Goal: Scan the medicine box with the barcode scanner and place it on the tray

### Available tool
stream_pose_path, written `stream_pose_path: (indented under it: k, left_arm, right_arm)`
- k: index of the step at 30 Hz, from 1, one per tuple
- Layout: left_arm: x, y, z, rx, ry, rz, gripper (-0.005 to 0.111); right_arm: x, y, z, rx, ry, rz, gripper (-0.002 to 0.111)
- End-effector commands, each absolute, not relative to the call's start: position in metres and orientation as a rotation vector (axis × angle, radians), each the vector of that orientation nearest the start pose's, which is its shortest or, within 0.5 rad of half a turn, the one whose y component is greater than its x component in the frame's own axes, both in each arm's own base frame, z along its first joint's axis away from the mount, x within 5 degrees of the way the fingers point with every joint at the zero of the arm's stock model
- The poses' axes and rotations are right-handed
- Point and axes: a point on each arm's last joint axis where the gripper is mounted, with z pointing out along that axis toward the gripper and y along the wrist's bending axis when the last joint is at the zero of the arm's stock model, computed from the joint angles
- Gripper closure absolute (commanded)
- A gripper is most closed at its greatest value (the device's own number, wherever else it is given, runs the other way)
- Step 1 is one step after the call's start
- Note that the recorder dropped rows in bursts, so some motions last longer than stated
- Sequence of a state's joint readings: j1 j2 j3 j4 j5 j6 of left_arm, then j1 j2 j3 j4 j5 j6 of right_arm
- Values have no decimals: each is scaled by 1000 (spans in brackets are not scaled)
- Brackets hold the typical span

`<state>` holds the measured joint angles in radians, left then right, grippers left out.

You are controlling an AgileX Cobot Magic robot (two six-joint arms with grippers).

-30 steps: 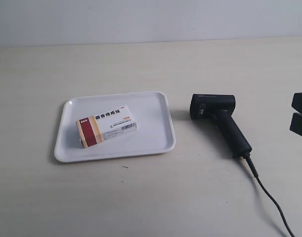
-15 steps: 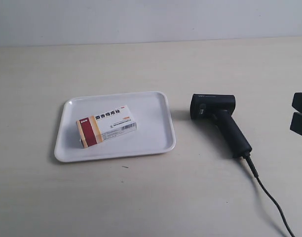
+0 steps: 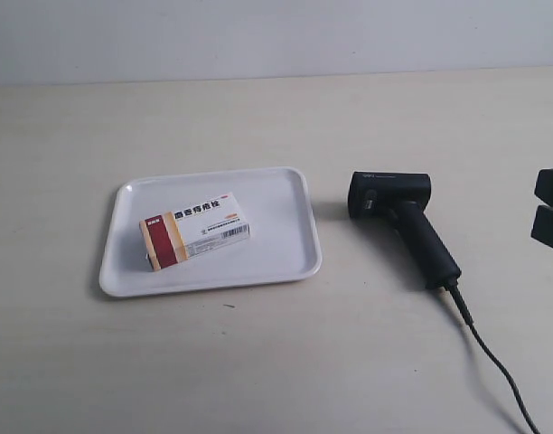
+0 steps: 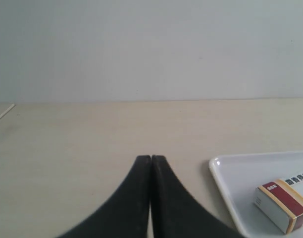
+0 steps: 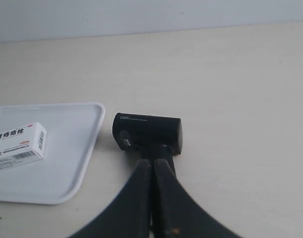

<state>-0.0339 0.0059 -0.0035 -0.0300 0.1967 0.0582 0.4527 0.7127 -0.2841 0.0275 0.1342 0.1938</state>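
Note:
The medicine box (image 3: 195, 231) lies flat on the white tray (image 3: 285, 190), its dark red and tan end toward the tray's left rim and its barcode side facing the exterior camera. To the right of the tray the black barcode scanner (image 3: 403, 217) lies on the table. My left gripper (image 4: 151, 157) is shut and empty over bare table, beside a tray corner (image 4: 230, 178) and the box (image 4: 285, 208). My right gripper (image 5: 153, 161) is shut with nothing in it. It hangs in the air to the right of the scanner (image 5: 149, 130).
The scanner's black cable (image 3: 493, 362) runs from the handle toward the lower right corner of the exterior view. Two black blocks of the arm at the exterior view's right (image 3: 549, 208) show at that edge. A pale wall stands behind the light table.

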Motion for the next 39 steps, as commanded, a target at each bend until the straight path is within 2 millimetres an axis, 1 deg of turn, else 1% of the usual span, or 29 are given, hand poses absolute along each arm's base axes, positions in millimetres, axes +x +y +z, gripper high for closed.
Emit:
stream_pose_path:
  k: [1, 5, 28, 32, 37, 39]
  left_arm:
    - [56, -2, 194, 39, 1697, -10, 104]
    - [55, -1, 192, 35, 1720, -8, 104]
    - [55, -1, 192, 43, 1721, -2, 104]
    - [55, -1, 192, 43, 1721, -2, 104]
    - [55, -1, 192, 43, 1721, -2, 104]
    - [55, -1, 192, 43, 1721, -2, 104]
  right_arm:
    - [122, 60, 232, -245, 2047, 424, 108]
    - [122, 60, 232, -245, 2047, 424, 108]
    - [122, 60, 233, -233, 2043, 433, 108]
    - [112, 55, 226, -222, 2017, 446, 108]
    - [87, 43, 220, -210, 1889, 477, 108]
    - [77, 38, 215, -203, 1829, 491, 108]
